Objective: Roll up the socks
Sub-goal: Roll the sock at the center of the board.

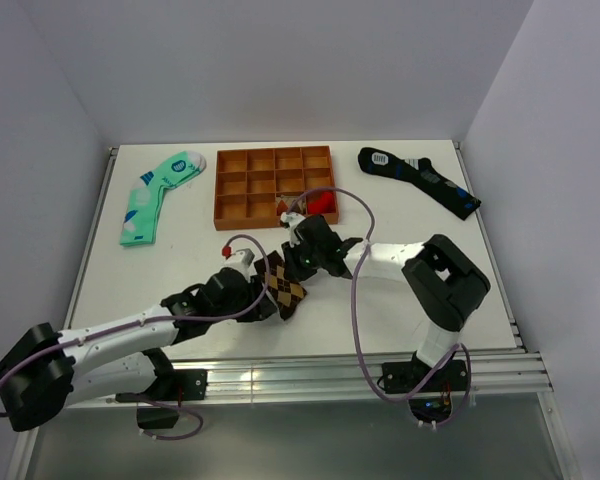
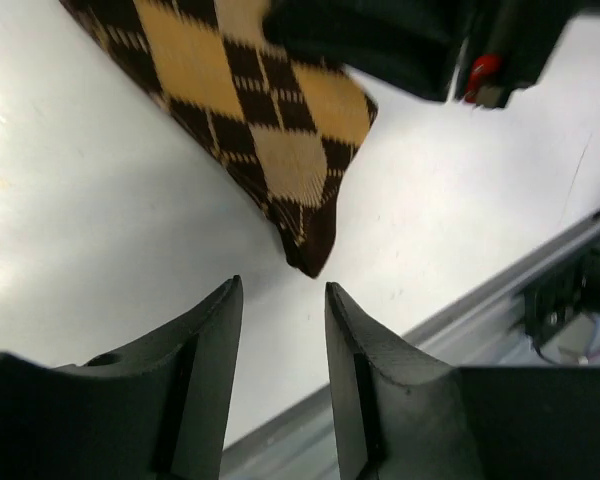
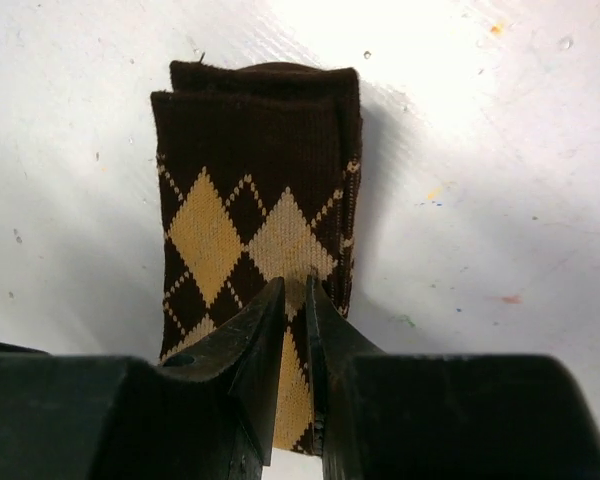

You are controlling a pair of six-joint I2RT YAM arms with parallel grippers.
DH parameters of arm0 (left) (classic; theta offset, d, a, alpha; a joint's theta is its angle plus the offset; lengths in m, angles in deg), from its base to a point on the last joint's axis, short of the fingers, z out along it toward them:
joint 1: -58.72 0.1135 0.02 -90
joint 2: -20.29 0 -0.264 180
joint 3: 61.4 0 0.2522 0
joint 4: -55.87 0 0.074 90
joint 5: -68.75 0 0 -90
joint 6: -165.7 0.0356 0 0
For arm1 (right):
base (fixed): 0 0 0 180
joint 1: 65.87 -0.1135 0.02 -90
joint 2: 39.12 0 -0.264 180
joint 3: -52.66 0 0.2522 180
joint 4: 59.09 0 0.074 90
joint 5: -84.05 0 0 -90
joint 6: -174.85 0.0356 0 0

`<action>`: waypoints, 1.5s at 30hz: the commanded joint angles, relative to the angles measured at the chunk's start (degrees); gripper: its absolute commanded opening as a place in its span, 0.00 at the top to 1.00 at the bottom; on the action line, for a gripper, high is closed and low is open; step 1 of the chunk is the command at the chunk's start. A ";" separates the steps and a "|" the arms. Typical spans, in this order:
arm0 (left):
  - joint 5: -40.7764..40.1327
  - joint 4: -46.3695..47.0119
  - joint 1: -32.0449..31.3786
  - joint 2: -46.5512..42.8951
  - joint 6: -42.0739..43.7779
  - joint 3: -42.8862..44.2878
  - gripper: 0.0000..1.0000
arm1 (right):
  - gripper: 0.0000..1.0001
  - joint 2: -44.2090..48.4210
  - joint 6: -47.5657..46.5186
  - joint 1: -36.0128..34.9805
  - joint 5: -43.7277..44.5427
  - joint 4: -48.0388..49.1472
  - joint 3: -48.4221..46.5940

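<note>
The socks run lengthwise away from the right gripper, which pinches them (cuff farthest). The left gripper, parted and empty, faces their near corner

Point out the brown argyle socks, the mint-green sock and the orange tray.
brown argyle socks [image 3: 205, 240]: right wrist view, on the left tan diamond below the dark cuff.
mint-green sock [image 1: 150, 205]: top external view, middle of its length.
orange tray [image 1: 275, 151]: top external view, far rim.
</note>
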 commanded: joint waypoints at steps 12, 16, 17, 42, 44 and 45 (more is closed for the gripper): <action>-35.86 6.83 -19.48 7.76 15.46 8.15 0.52 | 0.79 -0.14 -6.18 4.20 -9.63 -10.50 -7.74; -37.81 7.70 -22.21 12.44 21.96 12.28 0.51 | 0.79 2.75 -3.99 4.46 -12.45 -7.26 -5.89; -37.99 8.23 -22.56 12.88 23.54 12.55 0.50 | 0.78 3.19 -3.54 4.46 -13.07 -6.81 -5.45; -30.87 8.76 -22.65 17.36 32.79 12.91 0.46 | 0.81 -0.93 2.44 6.48 -26.97 -8.47 1.76; -30.60 8.84 -22.65 18.07 32.70 12.73 0.46 | 0.82 -2.42 2.26 6.57 -26.00 -9.44 0.97; -30.61 8.93 -22.65 18.33 32.52 12.56 0.46 | 0.82 -3.12 2.26 6.66 -25.91 -9.79 0.62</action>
